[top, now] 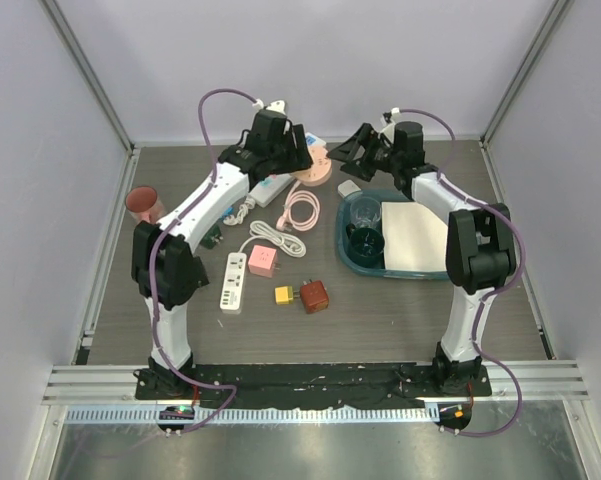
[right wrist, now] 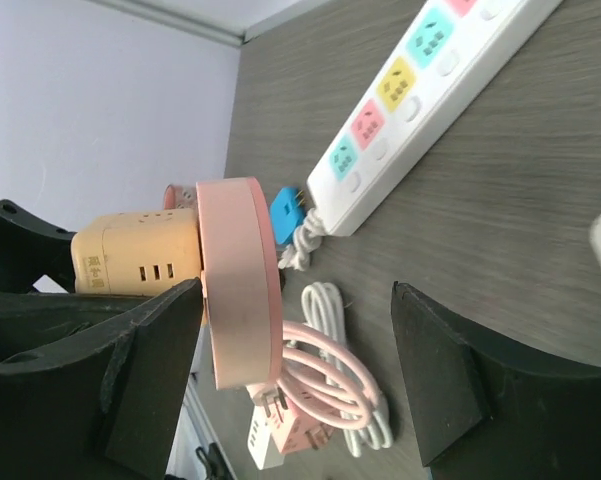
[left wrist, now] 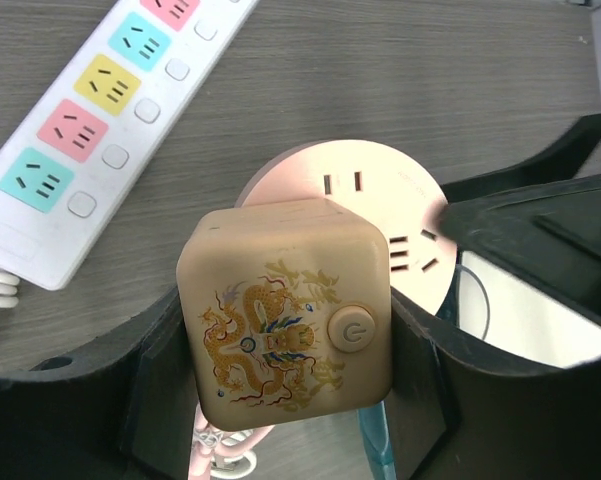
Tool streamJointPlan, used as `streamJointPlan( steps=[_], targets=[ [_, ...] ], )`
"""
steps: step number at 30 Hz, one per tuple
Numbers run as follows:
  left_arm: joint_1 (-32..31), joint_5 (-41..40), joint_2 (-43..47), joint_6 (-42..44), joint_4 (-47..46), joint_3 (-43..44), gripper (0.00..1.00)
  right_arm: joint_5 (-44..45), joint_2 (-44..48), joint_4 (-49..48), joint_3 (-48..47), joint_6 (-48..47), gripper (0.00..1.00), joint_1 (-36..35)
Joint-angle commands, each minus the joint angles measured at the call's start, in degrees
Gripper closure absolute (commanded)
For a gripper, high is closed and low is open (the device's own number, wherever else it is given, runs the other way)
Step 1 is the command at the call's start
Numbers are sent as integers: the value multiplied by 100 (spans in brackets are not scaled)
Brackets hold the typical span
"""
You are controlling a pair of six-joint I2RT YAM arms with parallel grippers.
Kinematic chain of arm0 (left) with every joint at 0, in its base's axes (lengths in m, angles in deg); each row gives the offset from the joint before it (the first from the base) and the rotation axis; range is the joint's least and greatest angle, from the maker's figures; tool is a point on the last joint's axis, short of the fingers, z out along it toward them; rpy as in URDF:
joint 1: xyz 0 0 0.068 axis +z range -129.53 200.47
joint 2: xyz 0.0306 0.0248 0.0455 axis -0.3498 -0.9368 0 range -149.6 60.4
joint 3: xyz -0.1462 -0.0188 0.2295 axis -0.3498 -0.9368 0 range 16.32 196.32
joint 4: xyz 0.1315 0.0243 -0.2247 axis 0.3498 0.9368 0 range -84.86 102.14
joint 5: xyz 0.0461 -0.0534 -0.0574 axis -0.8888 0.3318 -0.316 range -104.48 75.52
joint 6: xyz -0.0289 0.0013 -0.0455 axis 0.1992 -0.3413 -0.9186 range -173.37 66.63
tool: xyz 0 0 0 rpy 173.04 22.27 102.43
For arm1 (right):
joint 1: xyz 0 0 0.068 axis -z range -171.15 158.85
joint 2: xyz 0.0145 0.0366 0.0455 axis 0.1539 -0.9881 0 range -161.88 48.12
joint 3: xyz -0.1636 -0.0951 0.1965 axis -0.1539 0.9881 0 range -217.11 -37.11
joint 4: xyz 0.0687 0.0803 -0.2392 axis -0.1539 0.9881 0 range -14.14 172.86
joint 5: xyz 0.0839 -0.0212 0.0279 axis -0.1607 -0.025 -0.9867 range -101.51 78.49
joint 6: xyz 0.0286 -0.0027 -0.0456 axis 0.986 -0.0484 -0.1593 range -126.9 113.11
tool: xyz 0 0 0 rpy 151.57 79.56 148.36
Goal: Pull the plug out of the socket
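The plug is a tan cube with a dragon print and a power button. It sits on the round pink socket. My left gripper is shut on the plug, one finger on each side. In the right wrist view the socket shows edge-on with the plug still seated on it, and it looks raised off the table. My right gripper is open and straddles the socket's rim; one finger lies at its top face. In the top view both grippers meet at the socket.
A white power strip with coloured outlets lies beside the socket. The socket's coiled pink cable lies below it. A teal tray holds glasses and a beige sheet. A pink cube adapter, small strip, two adapters and a red cup are nearby.
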Motion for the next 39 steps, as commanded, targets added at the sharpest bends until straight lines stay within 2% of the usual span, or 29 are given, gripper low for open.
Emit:
streamJointPlan(
  steps=[1,4,7,8,10,11,13,14,16,17,18,22,26,30,39],
  targets=[
    [21,272,652,-115,-1039,-300,100,-292,383,-675,169,327,18,-334],
    [21,456,688,-80,-1057,-440,100,-196,392,-693,230,371,19,-475],
    [21,491,741,-53,-1092,-616,100,-47,409,-658,275,388,25,-562],
    [30,483,784,-44,-1162,-721,100,-3,427,-675,310,388,33,-571],
    [21,474,829,-36,-1215,-775,100,102,497,-737,432,406,41,-597],
    [30,465,855,-27,-1215,-792,100,138,523,-746,459,432,52,-598],
    [21,457,864,0,-1206,-810,100,252,585,-772,555,397,62,-606],
    [30,465,881,8,-1206,-827,100,287,655,-772,573,389,73,-607],
    [21,465,882,8,-1215,-836,100,331,690,-763,609,354,85,-607],
    [30,457,890,0,-1215,-854,100,366,725,-772,626,336,95,-607],
    [30,465,890,-9,-1215,-854,100,375,726,-763,635,336,99,-607],
    [30,501,925,-35,-1224,-872,100,533,752,-615,688,91,99,-615],
    [38,492,1005,8,-1163,-837,100,1131,875,79,714,-586,99,-607],
    [144,641,1084,-9,-1136,-863,100,1491,937,247,785,-964,99,-606],
    [267,782,1330,17,-1215,-1205,100,1852,673,362,697,-1088,99,-571]
  ],
)
